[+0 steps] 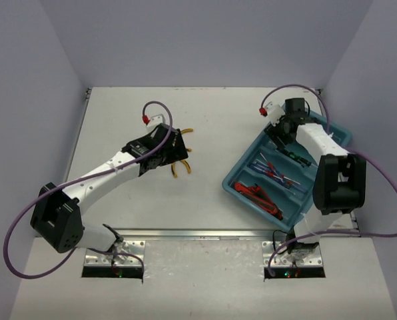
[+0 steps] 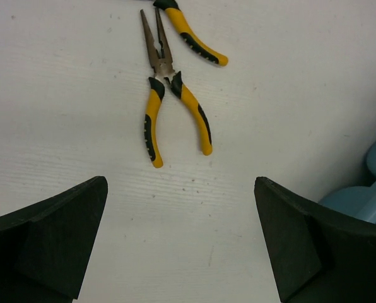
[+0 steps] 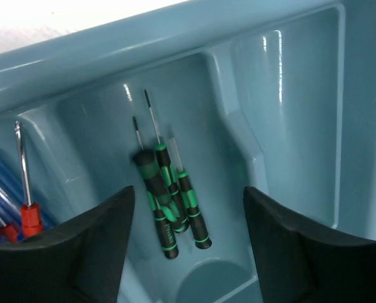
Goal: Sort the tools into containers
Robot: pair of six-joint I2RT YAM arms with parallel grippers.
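Yellow-handled pliers (image 2: 169, 95) lie on the white table, jaws pointing away, just ahead of my left gripper (image 2: 180, 184), which is open and empty. A second yellow pair (image 2: 191, 38) lies beyond them. From above, my left gripper (image 1: 175, 151) hovers over these pliers (image 1: 181, 169). My right gripper (image 3: 188, 196) stands open above a compartment of the teal tray (image 3: 238, 132). Four black-green screwdrivers (image 3: 169, 196) are loose in that compartment, below the jaws. Blue-handled screwdrivers with red collars (image 3: 24, 214) lie in the neighbouring compartment. Red-handled tools (image 1: 258, 195) fill the nearest compartment.
The teal tray (image 1: 242, 175) sits angled at the right of the table, and its corner (image 2: 364, 189) shows at the right edge of the left wrist view. Grey walls close in the table at the back and both sides.
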